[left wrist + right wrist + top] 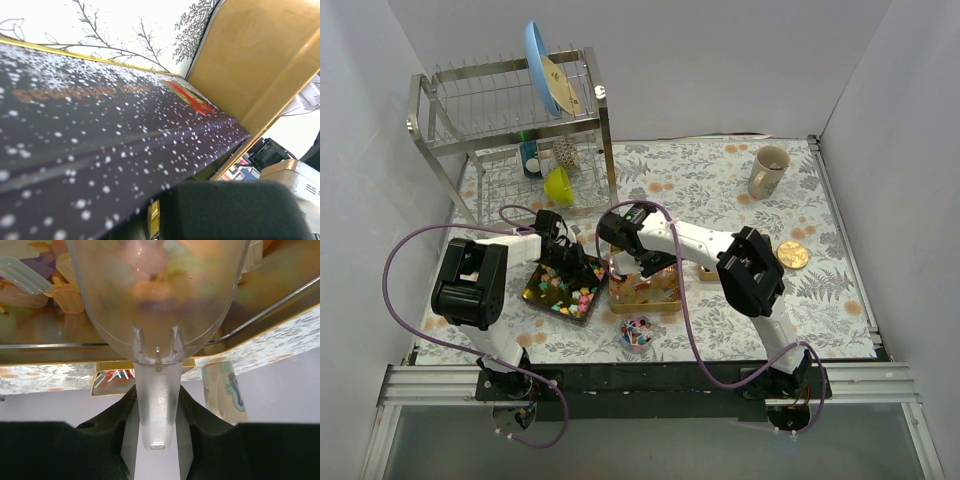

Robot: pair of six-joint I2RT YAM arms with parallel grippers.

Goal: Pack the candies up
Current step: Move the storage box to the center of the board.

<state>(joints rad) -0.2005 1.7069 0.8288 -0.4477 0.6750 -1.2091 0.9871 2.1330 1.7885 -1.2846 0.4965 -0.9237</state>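
Pastel star-like candies (570,293) lie in a dark snow-patterned tin (546,287). Orange-yellow wrapped candies (645,292) lie in a gold tin (670,307) beside it; they also show in the right wrist view (64,296). Red-white-blue candies fill a small clear cup (636,333). My left gripper (562,258) is shut on the dark tin's far wall (100,125), with the gold rim between its fingers (230,210). My right gripper (625,262) is shut on the handle of a clear scoop (157,315) over the gold tin (270,310).
A steel dish rack (510,130) with a blue plate and a green cup stands at the back left. A mug (767,170) stands at the back right. A round gold lid (793,255) and a small gold box (708,272) lie right of the tins.
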